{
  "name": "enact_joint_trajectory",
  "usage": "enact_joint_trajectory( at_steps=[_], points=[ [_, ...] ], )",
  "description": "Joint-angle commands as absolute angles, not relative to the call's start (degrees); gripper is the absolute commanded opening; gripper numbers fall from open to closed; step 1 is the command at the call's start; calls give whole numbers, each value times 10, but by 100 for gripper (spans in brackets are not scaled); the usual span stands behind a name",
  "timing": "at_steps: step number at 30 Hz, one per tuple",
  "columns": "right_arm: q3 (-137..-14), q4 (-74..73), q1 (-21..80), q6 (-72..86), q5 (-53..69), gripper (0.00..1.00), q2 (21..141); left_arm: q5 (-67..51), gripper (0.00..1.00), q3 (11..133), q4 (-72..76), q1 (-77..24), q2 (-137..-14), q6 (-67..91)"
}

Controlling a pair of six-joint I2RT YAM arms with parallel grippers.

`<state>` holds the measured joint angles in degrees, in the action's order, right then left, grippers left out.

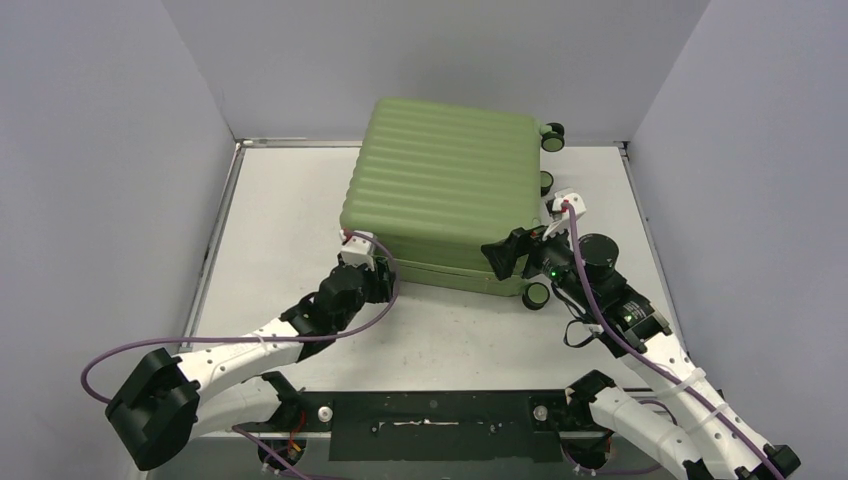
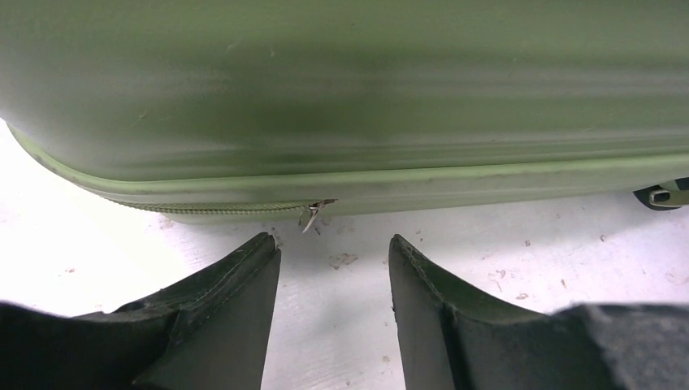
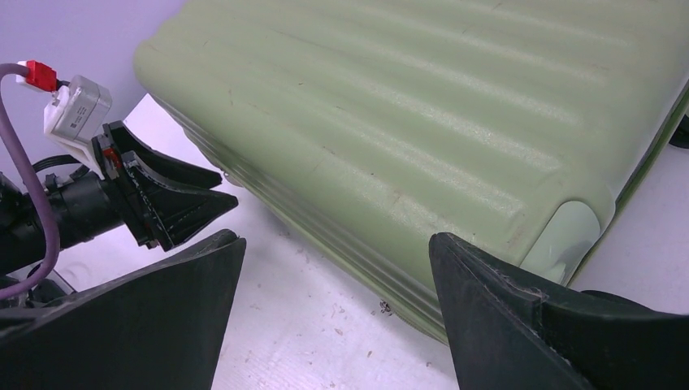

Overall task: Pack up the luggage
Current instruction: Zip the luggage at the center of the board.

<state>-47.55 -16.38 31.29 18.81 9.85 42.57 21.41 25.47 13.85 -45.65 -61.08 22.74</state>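
The luggage (image 1: 445, 190) is a light-green ribbed hard-shell suitcase lying flat and shut on the white table. In the left wrist view its side wall (image 2: 341, 97) fills the upper half, and a small metal zipper pull (image 2: 315, 211) hangs from the zipper seam. My left gripper (image 2: 333, 244) is open just short of that pull, with only bare table between its fingers. It sits at the suitcase's near left corner (image 1: 385, 270). My right gripper (image 1: 505, 255) is at the near right corner, open wide (image 3: 337, 240), holding nothing, with the suitcase edge (image 3: 422, 106) just ahead of it.
Black wheels (image 1: 552, 135) stick out on the suitcase's right side, and one wheel (image 1: 537, 294) lies close to my right wrist. The left gripper's fingers (image 3: 175, 203) show in the right wrist view. Grey walls close in the table (image 1: 280, 210) on three sides.
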Motion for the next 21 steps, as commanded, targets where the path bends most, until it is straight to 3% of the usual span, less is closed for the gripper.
enact_joint_trajectory(
  at_steps=[1, 21],
  points=[
    [-471, -145, 317, 187, 93, 86, 420, 232, 48, 278, 182, -451, -616, 213],
    [-464, -149, 317, 193, 89, 86, 418, 179, 34, 279, 237, -415, -664, 221]
  ],
)
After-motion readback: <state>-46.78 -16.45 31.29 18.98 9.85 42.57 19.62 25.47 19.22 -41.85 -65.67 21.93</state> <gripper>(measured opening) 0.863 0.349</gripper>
